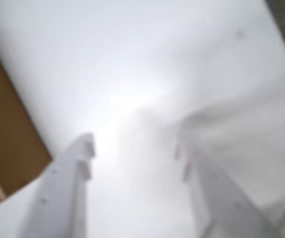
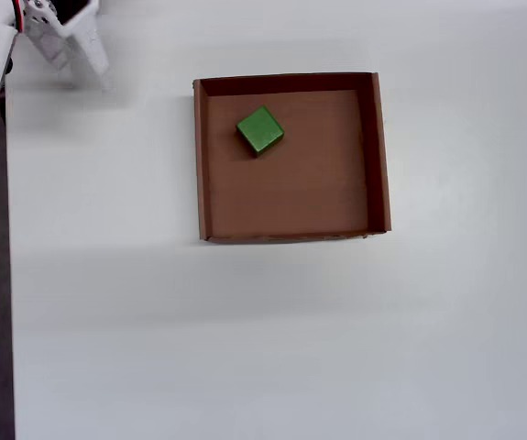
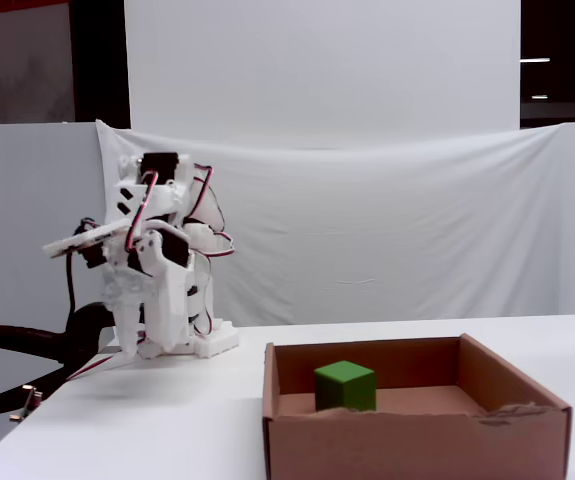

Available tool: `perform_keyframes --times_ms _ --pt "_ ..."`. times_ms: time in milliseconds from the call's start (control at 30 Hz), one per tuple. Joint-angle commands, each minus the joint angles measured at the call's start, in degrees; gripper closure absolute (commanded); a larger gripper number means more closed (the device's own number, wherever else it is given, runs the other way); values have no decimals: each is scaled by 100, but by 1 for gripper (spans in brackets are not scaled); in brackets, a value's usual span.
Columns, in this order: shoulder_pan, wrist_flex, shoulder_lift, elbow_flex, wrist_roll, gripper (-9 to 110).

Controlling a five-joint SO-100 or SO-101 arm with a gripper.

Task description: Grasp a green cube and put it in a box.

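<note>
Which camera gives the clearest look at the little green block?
The overhead view: the green cube lies fully visible in the box, toward its upper-left corner. The fixed view shows the cube partly behind the front wall. The wrist view misses it.

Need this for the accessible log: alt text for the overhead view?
A green cube rests inside a shallow brown cardboard box, in its upper-left part, on a white table. The white gripper sits at the top-left corner, well clear of the box.
</note>
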Motion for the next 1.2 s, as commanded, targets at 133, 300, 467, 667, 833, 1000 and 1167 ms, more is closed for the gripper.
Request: perform_keyframes --times_ms 133,300,467,667,833,1000,1167 --pt "-141 -44 62 97 62 80" --pt "-176 -44 62 97 70 80" --pt "-176 -44 62 97 70 80" --pt "-176 -44 62 97 70 80" --pt "-176 -44 62 97 70 80" --pt "-176 -44 62 97 70 80" --pt "-176 -44 62 97 70 80"
